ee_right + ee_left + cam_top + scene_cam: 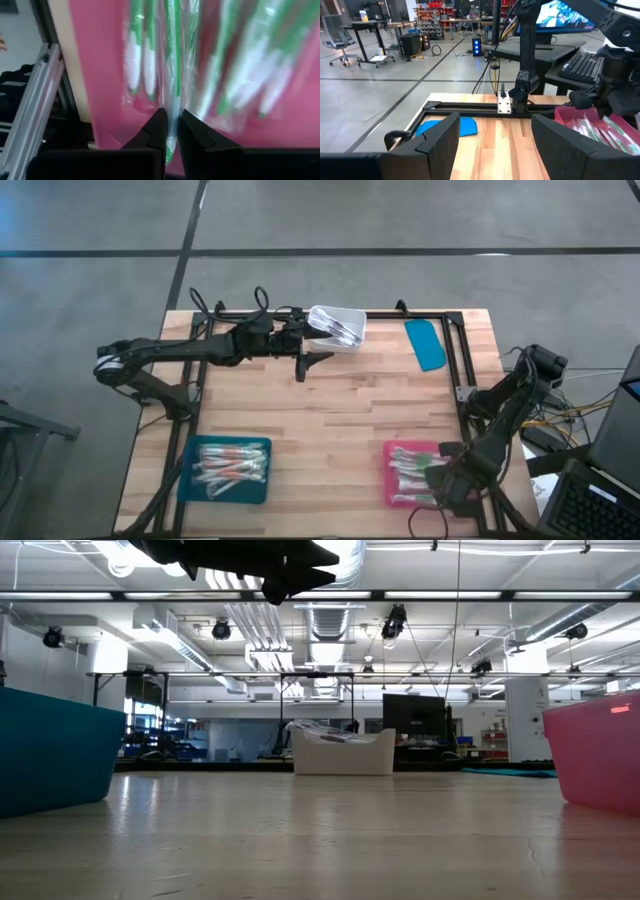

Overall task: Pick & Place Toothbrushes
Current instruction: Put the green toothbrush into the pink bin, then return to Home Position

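A pink tray (391, 476) at the near right holds several wrapped toothbrushes (412, 472) with green accents. My right gripper (441, 476) points down over that tray, shut on one green toothbrush (173, 60). The tray's other toothbrushes (235, 75) lie just beyond it. More toothbrushes (232, 468) with orange accents lie in a teal tray (190, 480) at the near left. My left gripper (309, 361) stands open and level above the table's far middle, beside a white bin (337, 327), with nothing between its fingers (440, 142). My right gripper pinches the green toothbrush in its clear wrapper at one end (172, 107), between its two fingertips. The fingers come from above, pointing steeply down, and lie along the stick. The rest of it reaches out past the fingertips over the pink tray; whether it touches the tray I cannot tell.
A flat teal lid (425, 343) lies at the far right. A black frame (455, 350) runs along the table's far and right sides. The white bin (342, 752) holds wrapped items. Bare wood (330, 430) lies between the two trays.
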You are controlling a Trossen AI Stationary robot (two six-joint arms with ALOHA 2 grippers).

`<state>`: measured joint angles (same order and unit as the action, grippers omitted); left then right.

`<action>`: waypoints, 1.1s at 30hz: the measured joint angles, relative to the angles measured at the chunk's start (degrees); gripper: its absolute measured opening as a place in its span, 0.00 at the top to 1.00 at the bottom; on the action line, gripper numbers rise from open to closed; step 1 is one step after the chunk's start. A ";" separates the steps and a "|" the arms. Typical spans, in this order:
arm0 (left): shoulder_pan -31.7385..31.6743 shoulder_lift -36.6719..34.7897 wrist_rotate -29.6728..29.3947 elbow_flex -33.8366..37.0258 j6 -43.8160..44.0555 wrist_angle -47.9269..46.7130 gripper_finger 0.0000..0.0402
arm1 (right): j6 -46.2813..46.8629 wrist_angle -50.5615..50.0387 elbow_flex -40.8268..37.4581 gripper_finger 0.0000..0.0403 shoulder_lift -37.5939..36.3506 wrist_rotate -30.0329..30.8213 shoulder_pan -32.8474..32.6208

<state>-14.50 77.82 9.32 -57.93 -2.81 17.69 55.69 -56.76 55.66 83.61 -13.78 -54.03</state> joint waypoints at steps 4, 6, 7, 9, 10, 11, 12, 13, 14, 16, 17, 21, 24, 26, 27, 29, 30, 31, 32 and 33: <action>0.01 0.02 0.00 0.00 0.02 -0.94 0.38 | -1.75 4.04 -0.05 0.94 2.39 -0.16 -0.35; 0.04 0.02 0.00 0.00 0.00 -1.00 0.38 | -1.84 6.12 -0.60 0.94 3.16 -0.19 -0.36; 0.04 0.02 0.00 0.00 0.02 -1.04 0.38 | -1.78 6.87 -1.15 0.94 3.43 -0.19 -0.36; 0.04 0.02 0.00 0.00 0.02 -1.26 0.38 | -1.00 8.24 -2.25 0.94 3.74 -0.45 -0.36; 0.04 0.02 0.00 0.00 0.02 -1.33 0.38 | -0.04 8.95 -2.83 0.94 3.79 -0.72 -0.36; 0.04 0.02 0.00 0.00 0.02 -1.41 0.38 | 0.94 9.22 -3.39 0.94 3.79 -1.14 -0.36; 0.04 0.02 0.00 0.00 0.18 -1.66 0.38 | 1.74 9.28 -3.90 0.94 3.76 -1.44 -0.36; 0.04 0.02 0.00 0.00 0.35 -2.00 0.38 | 2.59 9.64 -4.44 0.94 3.64 -1.60 -0.36; 0.04 0.02 0.00 0.00 0.46 -2.28 0.38 | 3.67 10.03 -4.73 0.94 3.56 -1.72 -0.36; 0.04 0.02 0.00 0.00 0.52 -2.73 0.38 | 5.31 10.68 -5.42 0.94 3.01 -1.63 -0.35; 0.04 0.02 0.00 0.00 0.52 -2.77 0.38 | 6.22 10.62 -5.69 0.93 2.91 -1.42 -0.36; 0.02 0.02 0.00 0.00 0.51 -3.36 0.38 | 7.86 10.51 -6.46 0.86 2.96 -1.02 -0.34; 0.02 0.02 0.00 0.00 0.51 -3.27 0.38 | 8.21 10.63 -6.49 0.78 2.96 -1.00 -0.34; 0.02 0.02 0.00 0.00 0.50 -3.30 0.38 | 7.96 10.59 -6.40 0.73 2.95 -0.98 -0.34; 0.02 0.02 0.00 0.00 0.50 -3.32 0.38 | 7.66 10.62 -6.31 0.70 2.80 -1.04 -0.34; 0.02 0.02 0.00 0.00 0.52 -3.31 0.38 | 6.94 10.19 -5.84 0.65 2.08 -1.22 -0.29; 0.02 0.02 0.00 0.00 0.52 -3.42 0.38 | 6.37 9.82 -5.44 0.63 1.52 -1.27 -0.29; 0.02 0.02 0.02 0.00 0.60 -3.72 0.38 | 5.78 9.29 -4.87 0.61 0.79 -1.26 -0.29; 0.00 0.01 0.02 0.00 1.15 -3.86 0.38 | 5.27 8.44 -4.25 0.59 -0.15 -1.19 -0.29; -0.01 -0.02 0.02 0.00 1.66 -3.96 0.38 | 4.93 7.22 -3.55 0.58 -1.22 -0.73 -0.20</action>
<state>-14.51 77.80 9.34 -57.93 -1.15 13.73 60.62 -49.54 52.11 82.39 -14.51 -54.23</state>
